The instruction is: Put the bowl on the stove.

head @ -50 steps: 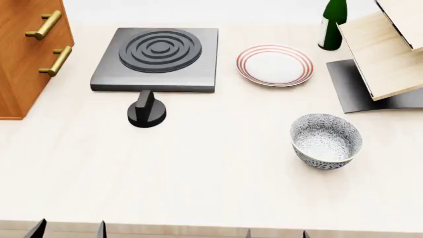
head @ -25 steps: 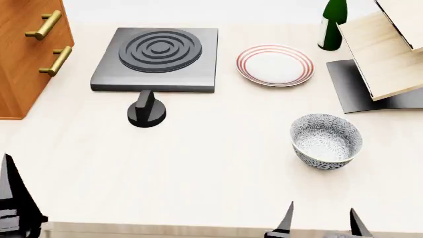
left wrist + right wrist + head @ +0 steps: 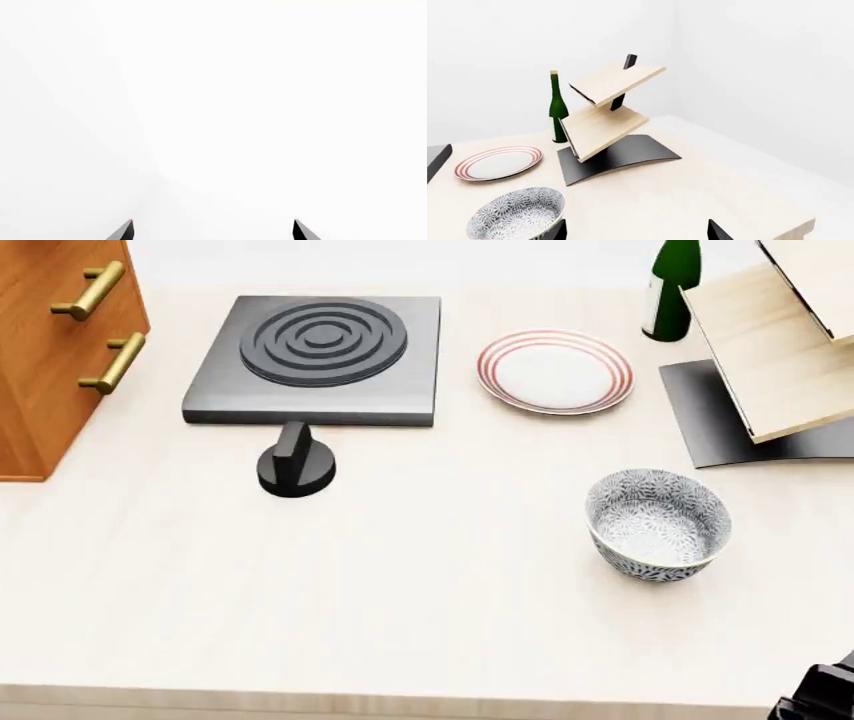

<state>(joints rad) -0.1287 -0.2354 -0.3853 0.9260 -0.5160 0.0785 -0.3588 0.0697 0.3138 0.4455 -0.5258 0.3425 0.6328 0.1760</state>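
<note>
The bowl (image 3: 659, 523), white with a grey-blue floral pattern, stands upright on the light counter at the right front. The stove (image 3: 320, 350), a dark grey slab with a ringed burner, lies at the back left, well apart from the bowl. In the right wrist view the bowl (image 3: 517, 213) sits just beside one fingertip of my right gripper (image 3: 639, 232), which is open and empty. My left gripper (image 3: 213, 232) is open too, facing only blank white. Neither gripper's fingers show in the head view; only a dark part of the right arm (image 3: 821, 695) does.
A black knob (image 3: 296, 462) stands in front of the stove. A red-ringed plate (image 3: 555, 371) lies right of the stove, with a green bottle (image 3: 671, 285) and a tilted wooden shelf rack (image 3: 787, 340) behind the bowl. A wooden cabinet (image 3: 54, 340) stands at the far left.
Both grippers, seen at the head view's bottom edge half a second ago, have left it; only a piece of the right arm shows at the bottom right corner. The bowl has not moved.
</note>
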